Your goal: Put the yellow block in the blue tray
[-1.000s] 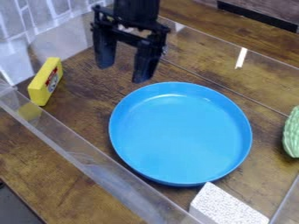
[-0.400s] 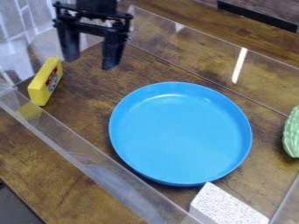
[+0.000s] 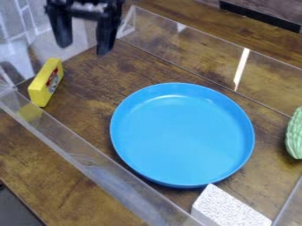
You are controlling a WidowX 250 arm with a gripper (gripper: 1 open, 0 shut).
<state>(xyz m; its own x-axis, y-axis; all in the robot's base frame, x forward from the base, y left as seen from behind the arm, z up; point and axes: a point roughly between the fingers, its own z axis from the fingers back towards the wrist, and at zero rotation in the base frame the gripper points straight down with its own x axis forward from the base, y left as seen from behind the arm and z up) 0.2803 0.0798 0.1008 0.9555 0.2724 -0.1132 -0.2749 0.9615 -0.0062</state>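
Observation:
The yellow block [image 3: 46, 80] lies at the left of the wooden table, a small red mark on its right side, close to a clear plastic wall. The blue tray [image 3: 183, 133] is a large round shallow dish in the middle, with nothing in it. My gripper [image 3: 81, 39] hangs at the upper left, pointing down, just above and behind the block. Its two black fingers [image 3: 58, 32] stand apart, open, with nothing between them.
A clear plastic barrier [image 3: 83, 154] runs along the front edge and another along the back. A speckled white-grey pad [image 3: 229, 207] lies at the bottom right. A green object [image 3: 294, 134] shows at the right edge.
The gripper has moved left across the back of the table, from behind the tray toward the yellow block, and has rolled a little. Its fingers stayed open. Block and tray have not moved.

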